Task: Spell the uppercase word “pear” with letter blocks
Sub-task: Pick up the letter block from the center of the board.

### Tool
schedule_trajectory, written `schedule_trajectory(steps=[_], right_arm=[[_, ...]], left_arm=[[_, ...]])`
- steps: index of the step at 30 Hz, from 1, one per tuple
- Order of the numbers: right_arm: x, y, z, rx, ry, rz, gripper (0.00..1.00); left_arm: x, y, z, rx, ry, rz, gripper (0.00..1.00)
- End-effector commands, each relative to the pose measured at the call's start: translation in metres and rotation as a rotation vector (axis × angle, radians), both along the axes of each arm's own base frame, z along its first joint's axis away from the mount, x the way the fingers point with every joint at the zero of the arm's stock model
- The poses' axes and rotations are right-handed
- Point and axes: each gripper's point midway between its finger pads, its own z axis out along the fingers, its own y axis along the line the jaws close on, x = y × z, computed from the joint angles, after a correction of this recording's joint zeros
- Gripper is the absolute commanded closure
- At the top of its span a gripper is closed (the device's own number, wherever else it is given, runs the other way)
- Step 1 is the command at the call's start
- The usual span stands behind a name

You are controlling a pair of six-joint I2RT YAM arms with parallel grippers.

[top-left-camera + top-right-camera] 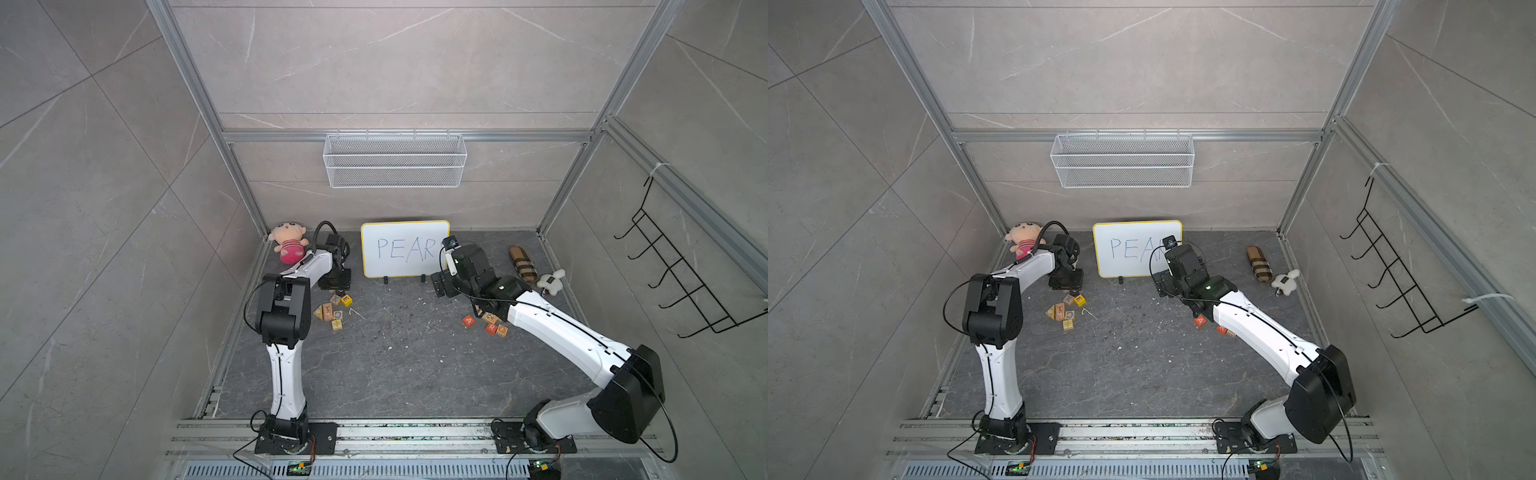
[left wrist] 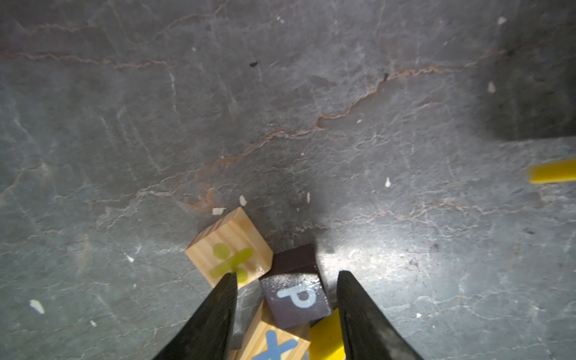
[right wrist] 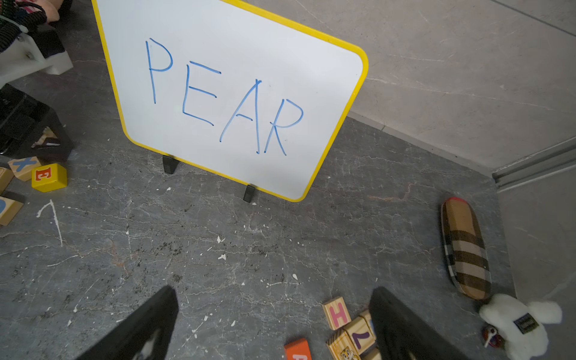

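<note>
My left fingers [image 2: 215, 318] stand half open, holding nothing — the black P block [image 2: 296, 299] sits between their tips. My right fingers [image 3: 402, 327] gape wide, empty.

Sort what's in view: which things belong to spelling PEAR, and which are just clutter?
Job: P block, E block, A block, R block.
Clutter: tan blocks, whiteboard, doll, plaid case, white plush, basket.

On the whiteboard [image 1: 1129, 232], the last letter can be read as R; before it, the written A is in full view.
</note>
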Motion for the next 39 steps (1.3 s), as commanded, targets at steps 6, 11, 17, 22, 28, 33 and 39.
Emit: schedule_trajectory(steps=[6,11,17,22,28,33,39], right_arm=[[-0.004,-0.002,0.003,-0.009,-0.011,0.003,0.01],[-0.003,0.0,0.002,-0.007,-0.006,0.011,0.01],[-0.004,0.001,0.002,-0.004,-0.003,0.013,0.01],[-0.004,0.001,0.002,-0.004,-0.002,0.013,0.01],[-0.004,0.002,0.003,-0.002,-0.002,0.017,0.01],[-0.005,0.001,0.005,-0.002,-0.006,0.019,0.01],[-0.007,-0.001,0.008,0.001,-0.012,0.017,0.01]], left_arm=[[-0.005,-0.01,-0.002,-0.008,0.017,0.02,0.46],[-0.012,-0.005,-0.01,0.012,0.033,0.047,0.54],[-0.01,-0.003,-0.014,0.021,0.026,0.056,0.51],[-0.005,-0.004,-0.01,0.017,0.008,0.058,0.58],[-0.003,-0.005,0.001,0.013,-0.018,0.062,0.68],[-0.001,-0.006,0.032,0.053,-0.086,0.062,0.72],[-0.017,-0.035,0.081,0.049,-0.158,0.023,0.72]])
